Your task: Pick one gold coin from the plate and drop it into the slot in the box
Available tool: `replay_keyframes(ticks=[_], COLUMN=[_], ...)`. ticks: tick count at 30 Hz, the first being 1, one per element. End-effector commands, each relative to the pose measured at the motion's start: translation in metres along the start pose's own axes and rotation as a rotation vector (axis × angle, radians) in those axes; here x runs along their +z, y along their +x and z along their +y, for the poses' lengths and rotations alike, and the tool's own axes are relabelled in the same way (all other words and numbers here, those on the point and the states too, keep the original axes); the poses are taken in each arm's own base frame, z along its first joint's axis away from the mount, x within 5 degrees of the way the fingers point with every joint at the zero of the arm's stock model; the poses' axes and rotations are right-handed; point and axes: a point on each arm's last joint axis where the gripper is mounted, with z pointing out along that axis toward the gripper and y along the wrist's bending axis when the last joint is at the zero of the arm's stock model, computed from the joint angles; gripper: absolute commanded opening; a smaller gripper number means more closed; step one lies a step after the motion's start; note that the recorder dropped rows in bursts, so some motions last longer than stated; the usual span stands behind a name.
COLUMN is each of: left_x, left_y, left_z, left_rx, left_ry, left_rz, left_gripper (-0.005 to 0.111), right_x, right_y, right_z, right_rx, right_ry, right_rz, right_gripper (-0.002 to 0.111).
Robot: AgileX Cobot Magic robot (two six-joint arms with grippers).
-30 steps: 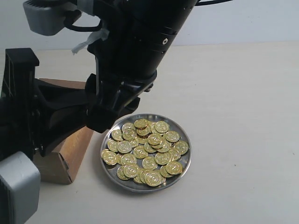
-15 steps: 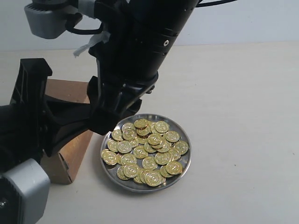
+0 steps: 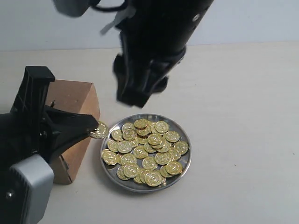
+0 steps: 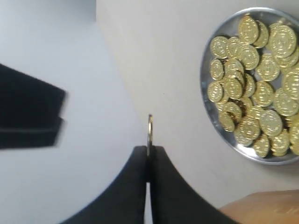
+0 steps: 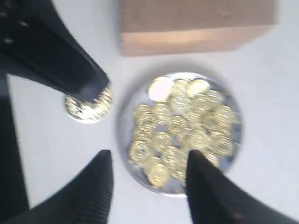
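Note:
The silver plate (image 3: 140,187) holds several gold coins (image 3: 147,151). My left gripper (image 3: 93,128) is shut on one gold coin (image 3: 99,129), held in the air between the plate's left rim and the brown box (image 3: 70,98). The left wrist view shows that coin edge-on (image 4: 150,129) in my left gripper (image 4: 149,150), with the plate (image 4: 202,81) off to one side. My right gripper (image 5: 149,161) hangs open and empty above the plate (image 5: 124,122); this blurred view also shows the held coin (image 5: 88,105) and the box (image 5: 196,23). I cannot make out the slot.
The right arm (image 3: 154,46) looms over the far side of the plate. The left arm's black body (image 3: 28,135) covers the box's left part. The pale tabletop (image 3: 243,116) stretches out right of the plate.
The right arm has lifted up and away from the plate. The left gripper's tip with a coin now shows beside the box, and more of the box top shows.

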Motion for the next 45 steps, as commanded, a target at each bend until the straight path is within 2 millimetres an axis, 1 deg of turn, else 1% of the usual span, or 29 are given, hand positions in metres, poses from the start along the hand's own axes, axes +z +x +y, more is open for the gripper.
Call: replay_keyframes(ticks=[1, 2, 4, 5, 6, 7, 8, 9, 10, 11, 13, 14, 15, 18, 20, 24, 27, 29, 35, 45], left_x=[-0.003, -0.005, -0.009, -0.016, -0.023, -0.026, -0.03, -0.031, -0.027, -0.024, -0.012, -0.001, 0.008, 0.027, 0.046, 0.064, 0.074, 0.078, 0.083, 0.083], left_y=[0.023, 0.031, 0.047, 0.066, 0.084, 0.092, 0.105, 0.112, 0.12, 0.122, 0.128, 0.134, 0.139, 0.148, 0.153, 0.157, 0.159, 0.16, 0.163, 0.165], left_z=[-0.002, 0.002, 0.012, 0.024, 0.033, 0.035, 0.037, 0.037, 0.038, 0.039, 0.046, 0.048, 0.05, 0.048, 0.042, 0.031, 0.02, 0.017, 0.018, 0.018], left_rx=[-0.368, -0.467, -0.681, -0.93, -1.147, -1.244, -1.379, -1.475, -1.6, -1.652, -1.739, -1.804, -1.845, -1.899, -1.93, -1.947, -1.94, -1.94, -1.943, -1.928], left_ry=[0.109, 0.101, 0.049, -0.037, -0.111, -0.132, -0.141, -0.117, -0.05, 0.008, 0.161, 0.234, 0.262, 0.323, 0.39, 0.453, 0.503, 0.509, 0.469, 0.449], left_rz=[0.148, 0.194, 0.272, 0.355, 0.43, 0.477, 0.557, 0.626, 0.702, 0.735, 0.808, 0.867, 0.91, 0.964, 0.982, 1.008, 1.039, 1.043, 1.016, 1.023], left_gripper=[0.0, 0.0, 0.0, 0.0, 0.0, 0.0, 0.0, 0.0, 0.0, 0.0, 0.0, 0.0, 0.0, 0.0, 0.0, 0.0, 0.0, 0.0, 0.0, 0.0], right_x=[-0.094, -0.109, -0.141, -0.167, -0.185, -0.193, -0.199, -0.199, -0.195, -0.189, -0.167, -0.148, -0.132, -0.107, -0.089, -0.077, -0.073, -0.073, -0.073, -0.073], right_y=[0.03, 0.034, 0.047, 0.061, 0.074, 0.08, 0.09, 0.096, 0.106, 0.11, 0.122, 0.13, 0.136, 0.145, 0.152, 0.158, 0.162, 0.162, 0.162, 0.162], right_z=[-0.01, -0.009, 0.001, 0.015, 0.028, 0.035, 0.046, 0.053, 0.064, 0.068, 0.074, 0.075, 0.075, 0.076, 0.078, 0.079, 0.08, 0.08, 0.08, 0.08], right_rx=[0.176, 0.217, 0.281, 0.325, 0.369, 0.397, 0.417, 0.428, 0.447, 0.455, 0.473, 0.484, 0.493, 0.507, 0.518, 0.523, 0.522, 0.52, 0.52, 0.52], right_ry=[0.485, 0.533, 0.581, 0.578, 0.54, 0.509, 0.457, 0.416, 0.333, 0.295, 0.235, 0.224, 0.215, 0.197, 0.174, 0.169, 0.17, 0.17, 0.17, 0.17], right_rz=[-0.16, -0.216, -0.341, -0.439, -0.512, -0.552, -0.593, -0.607, -0.62, -0.611, -0.554, -0.493, -0.444, -0.378, -0.373, -0.41, -0.405, -0.407, -0.407, -0.407], right_gripper=[0.0, 0.0, 0.0, 0.0, 0.0, 0.0, 0.0, 0.0, 0.0, 0.0, 0.0, 0.0, 0.0, 0.0, 0.0, 0.0, 0.0, 0.0, 0.0, 0.0])
